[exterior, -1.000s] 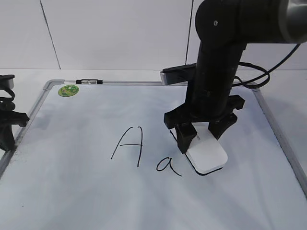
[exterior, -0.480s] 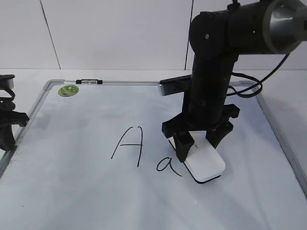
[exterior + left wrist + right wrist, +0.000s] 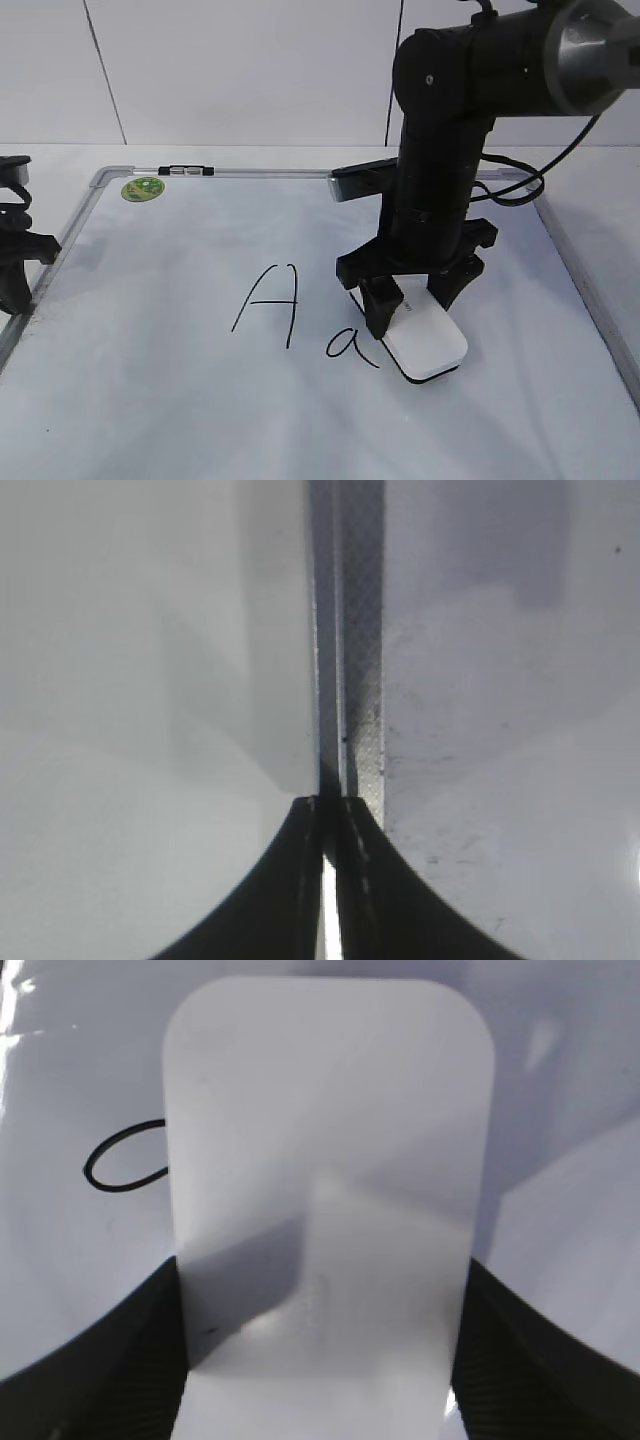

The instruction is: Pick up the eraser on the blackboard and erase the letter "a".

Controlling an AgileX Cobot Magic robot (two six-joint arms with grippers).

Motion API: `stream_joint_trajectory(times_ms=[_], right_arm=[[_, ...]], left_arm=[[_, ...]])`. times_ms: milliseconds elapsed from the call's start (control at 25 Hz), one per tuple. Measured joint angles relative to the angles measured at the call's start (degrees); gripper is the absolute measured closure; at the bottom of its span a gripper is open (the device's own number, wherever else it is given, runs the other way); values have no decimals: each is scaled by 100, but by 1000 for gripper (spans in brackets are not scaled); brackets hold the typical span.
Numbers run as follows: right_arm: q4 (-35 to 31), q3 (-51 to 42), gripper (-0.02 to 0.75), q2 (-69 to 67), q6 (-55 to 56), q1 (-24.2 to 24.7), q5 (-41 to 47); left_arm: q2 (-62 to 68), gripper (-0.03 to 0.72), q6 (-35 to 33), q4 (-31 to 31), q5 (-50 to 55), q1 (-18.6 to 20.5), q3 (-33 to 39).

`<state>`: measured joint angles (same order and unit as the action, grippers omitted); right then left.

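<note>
The white eraser [image 3: 428, 345] lies on the whiteboard [image 3: 150, 330], just right of the small letter "a" [image 3: 348, 345]. My right gripper [image 3: 412, 312] reaches down over the eraser's far end, with one finger against each long side, shut on it. In the right wrist view the eraser [image 3: 325, 1160] fills the middle between the black fingers of my right gripper [image 3: 322, 1290]. The loop of the "a" [image 3: 125, 1160] shows to the eraser's left, partly hidden by it. My left gripper [image 3: 15, 290] rests shut at the board's left edge.
A taller capital "A" [image 3: 270, 300] is written left of the "a". A green round sticker [image 3: 143, 188] sits at the board's far left corner. In the left wrist view my left gripper [image 3: 328, 805] points along the board's grey frame [image 3: 360, 680].
My right gripper and the eraser have slid a little left, closer to the "a". The left arm has not moved.
</note>
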<state>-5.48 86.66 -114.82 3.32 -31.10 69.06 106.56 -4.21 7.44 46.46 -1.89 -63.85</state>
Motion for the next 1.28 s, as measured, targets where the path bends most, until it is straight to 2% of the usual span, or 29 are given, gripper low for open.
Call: stream_joint_trajectory(times_ms=[560,1280], right_arm=[[-72,0,178,-108,-54,-33,-246],[-97,60,178,-293,-79,-122,-160]], left_arm=[[0,678,0,23,0,0,0],[0,678,0,59,0,0,0]])
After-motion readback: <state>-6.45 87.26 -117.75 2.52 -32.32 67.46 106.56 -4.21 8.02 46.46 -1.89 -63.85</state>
